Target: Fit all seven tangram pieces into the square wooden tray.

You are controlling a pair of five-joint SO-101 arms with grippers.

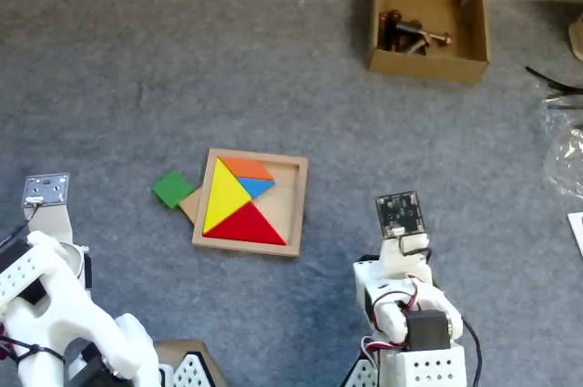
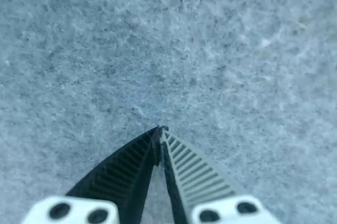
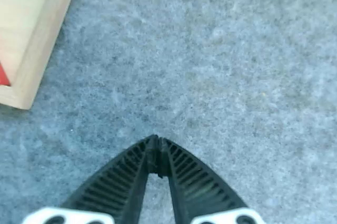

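well, green square (image 1: 171, 189) near the tray (image 1: 302, 196), four pieces (image 1: 225, 198) inside

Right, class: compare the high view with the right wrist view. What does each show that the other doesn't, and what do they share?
High view, not right wrist: the green square and tan piece beside the wooden tray; the yellow triangle, orange piece and blue triangle inside it; a cardboard box. Right wrist, not high: a close-up of the right hand's jaws, shut, over the grey mat. Both: the tray's rim, the red triangle, the mat.
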